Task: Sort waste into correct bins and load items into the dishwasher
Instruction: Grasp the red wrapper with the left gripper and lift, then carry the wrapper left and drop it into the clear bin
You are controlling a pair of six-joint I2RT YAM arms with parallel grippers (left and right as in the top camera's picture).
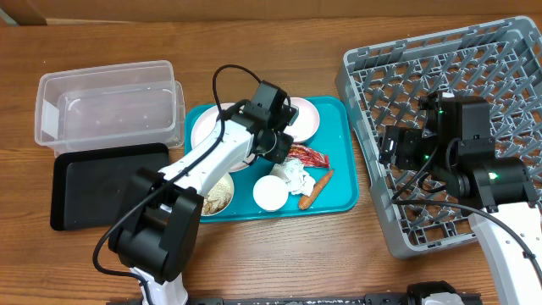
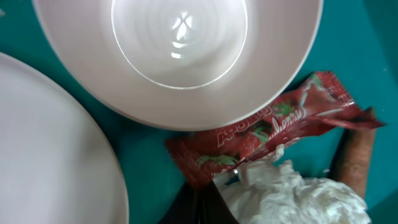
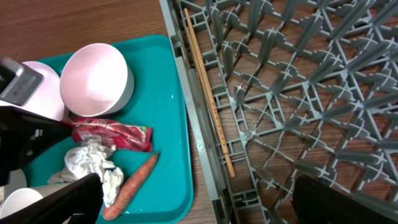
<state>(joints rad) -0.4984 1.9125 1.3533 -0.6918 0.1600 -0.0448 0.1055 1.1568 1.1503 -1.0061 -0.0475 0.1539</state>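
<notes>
Waste-sorting step: left hand [image 1: 282, 151] clenched on the near end of the red snack wrapper [image 2: 273, 127], which lies on the teal tray [image 1: 340, 196] against crumpled paper [image 2: 292, 196]. Next, probably, a clean lift, then a carry to the clear tub [image 1: 106, 114]. Right hand [image 1: 394, 146] released over the dish rack [image 1: 508, 59].

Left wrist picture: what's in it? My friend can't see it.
A red snack wrapper lies on a teal tray, beside a white bowl. Crumpled white paper touches its lower edge, with a carrot at the right.
</notes>
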